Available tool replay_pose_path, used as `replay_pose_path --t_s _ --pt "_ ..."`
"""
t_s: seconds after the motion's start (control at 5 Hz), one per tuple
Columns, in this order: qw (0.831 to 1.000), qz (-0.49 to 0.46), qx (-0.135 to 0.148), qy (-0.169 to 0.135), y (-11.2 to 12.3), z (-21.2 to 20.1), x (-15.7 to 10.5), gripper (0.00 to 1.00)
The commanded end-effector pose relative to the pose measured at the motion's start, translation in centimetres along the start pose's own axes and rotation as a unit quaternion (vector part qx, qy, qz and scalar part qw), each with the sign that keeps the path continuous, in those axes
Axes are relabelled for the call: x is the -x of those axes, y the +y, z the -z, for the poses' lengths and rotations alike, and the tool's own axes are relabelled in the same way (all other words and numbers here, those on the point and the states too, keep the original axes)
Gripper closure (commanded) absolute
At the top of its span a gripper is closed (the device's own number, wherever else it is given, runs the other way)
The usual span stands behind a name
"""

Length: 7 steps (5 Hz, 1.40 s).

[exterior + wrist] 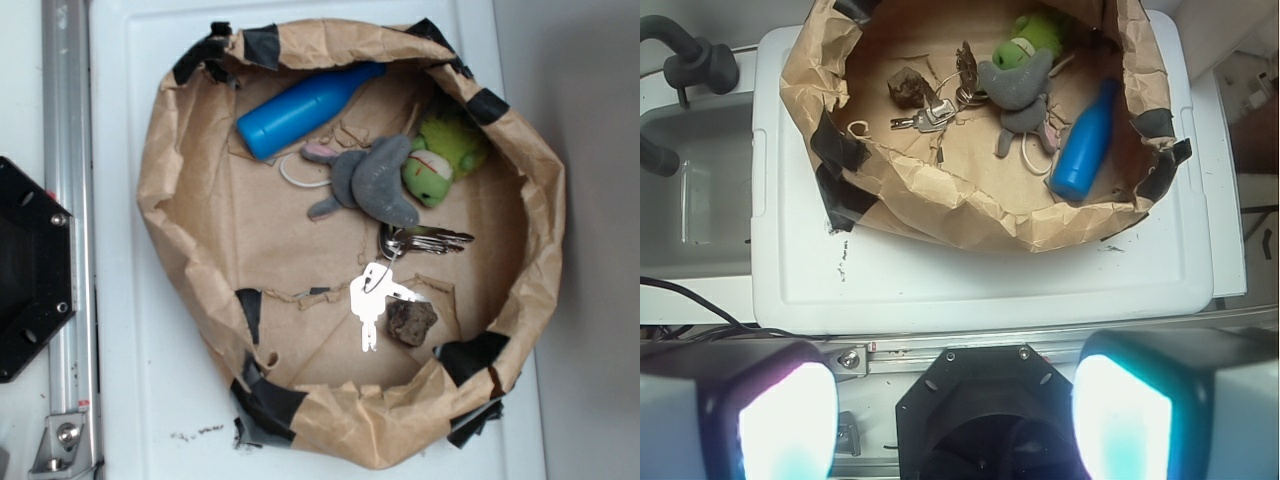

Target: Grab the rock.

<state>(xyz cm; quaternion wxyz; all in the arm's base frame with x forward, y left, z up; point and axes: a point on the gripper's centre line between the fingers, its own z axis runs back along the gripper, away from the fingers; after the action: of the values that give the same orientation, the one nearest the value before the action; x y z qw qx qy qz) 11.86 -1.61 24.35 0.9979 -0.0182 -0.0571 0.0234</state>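
A white moulded plastic bench top [130, 200] carries a wide crumpled brown paper nest [165, 170], its rim patched with black tape. Inside it, from largest down: a blue plastic bottle [305, 108] lying on its side near the far rim, a grey plush mouse [372, 180] with a green plush creature [440, 160] just beside it, a bunch of metal keys, some shining white in the glare, and last the rock [411, 322], a small dark brown-grey angular stone.

The rock rests on the paper floor near the taped rim, touching or almost touching the glare-whitened keys, with the other keys just beyond. In the wrist view it shows at [906, 86], far from the gripper [955, 420], whose jaws stand spread wide and empty, hanging back outside the nest above the bench edge.

To do this well, the approach should probably come straight down over the rock, clearing the raised paper wall, with the jaws turned so that neither finger lands on the keys. The stone's rough faces should give grip; its angular shape may tip it if pinched off-centre.
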Motion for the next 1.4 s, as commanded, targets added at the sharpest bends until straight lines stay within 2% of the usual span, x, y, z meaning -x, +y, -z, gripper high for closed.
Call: replay_pose_path --t_s 0.0,0.2,0.4,0.8,1.0,1.2 --pt "1.0 0.0 0.0 0.0 0.0 0.0 0.0 0.0" --pt "0.995 0.075 0.052 -0.028 1.4 3.0 -4.8 0.0" --pt "0.987 0.134 0.061 -0.067 1.4 4.6 -7.6 0.0" --pt "0.978 0.202 0.021 -0.054 1.5 8.1 -12.5 0.0" --pt "0.969 0.237 0.015 -0.061 0.5 10.4 -14.3 0.0" --pt "0.945 0.313 0.011 -0.092 -0.7 12.4 -15.0 0.0"
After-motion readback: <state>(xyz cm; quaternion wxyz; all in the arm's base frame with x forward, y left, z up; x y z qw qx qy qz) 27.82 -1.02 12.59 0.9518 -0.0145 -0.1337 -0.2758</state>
